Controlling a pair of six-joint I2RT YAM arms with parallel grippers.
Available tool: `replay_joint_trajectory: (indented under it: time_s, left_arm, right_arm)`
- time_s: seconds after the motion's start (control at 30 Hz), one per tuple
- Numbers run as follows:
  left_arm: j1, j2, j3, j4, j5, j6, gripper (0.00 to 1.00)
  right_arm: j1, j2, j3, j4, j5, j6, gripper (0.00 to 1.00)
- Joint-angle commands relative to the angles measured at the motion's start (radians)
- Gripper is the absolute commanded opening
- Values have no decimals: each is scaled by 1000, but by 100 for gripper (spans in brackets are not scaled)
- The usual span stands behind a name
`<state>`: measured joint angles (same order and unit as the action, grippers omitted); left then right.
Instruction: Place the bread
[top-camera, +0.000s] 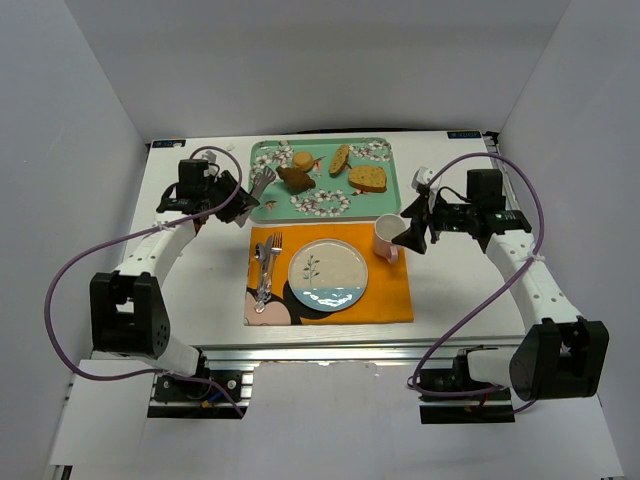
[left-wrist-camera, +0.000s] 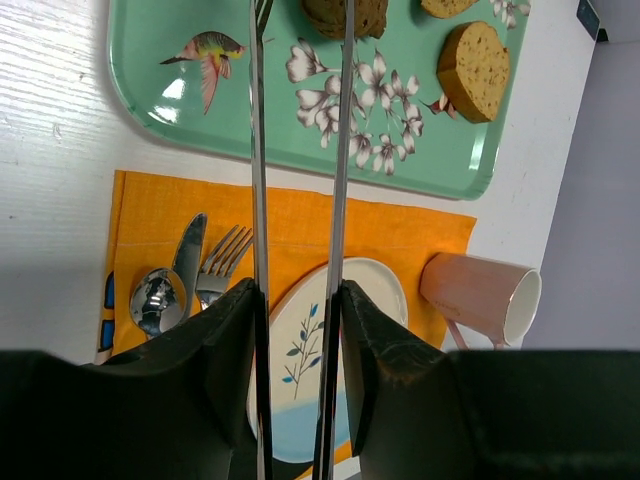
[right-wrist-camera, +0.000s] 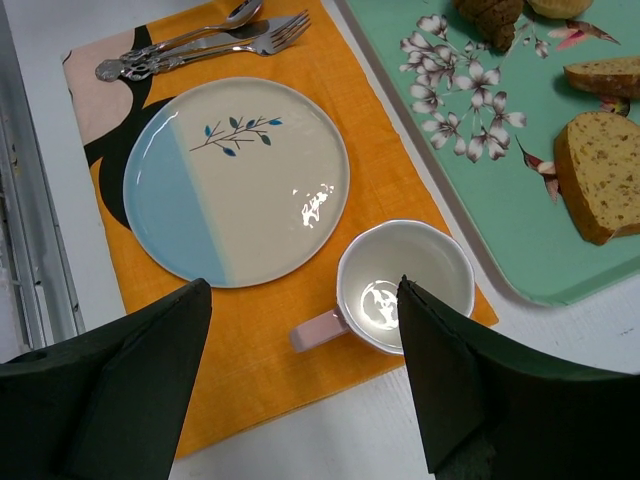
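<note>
The bread (top-camera: 296, 178) is a dark brown lumpy chunk lying on the green flowered tray (top-camera: 360, 206). It also shows at the top edge of the left wrist view as the bread (left-wrist-camera: 368, 14). My left gripper (top-camera: 232, 196) is partly open, holding a pair of metal tongs (left-wrist-camera: 258, 150), its jaws pressed against both arms. The arms stand a little apart and reach toward the bread; I cannot tell whether they touch it. My right gripper (right-wrist-camera: 305, 290) is open and empty, hovering over the pink mug (right-wrist-camera: 405, 285).
A round tan bun (top-camera: 303, 160) and toast slices (top-camera: 368, 178) share the tray. On the orange placemat (top-camera: 390, 300) lie a blue-and-cream plate (top-camera: 327, 274) and cutlery (top-camera: 266, 265). The pink mug (top-camera: 387, 237) stands at its right edge. White walls enclose the table.
</note>
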<state>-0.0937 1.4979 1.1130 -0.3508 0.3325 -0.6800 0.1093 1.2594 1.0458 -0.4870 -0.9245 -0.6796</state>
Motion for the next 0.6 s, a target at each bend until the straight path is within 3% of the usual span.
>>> replay_joint_trajectory:
  time_s: [0.0, 0.57]
  left_arm:
    - [-3, -16, 42, 25, -15, -24, 47]
    - [-18, 87, 25, 185, 56, -101, 51]
  right_arm:
    - [0, -32, -12, 36, -27, 8, 80]
    - [-5, -26, -27, 37, -30, 2, 80]
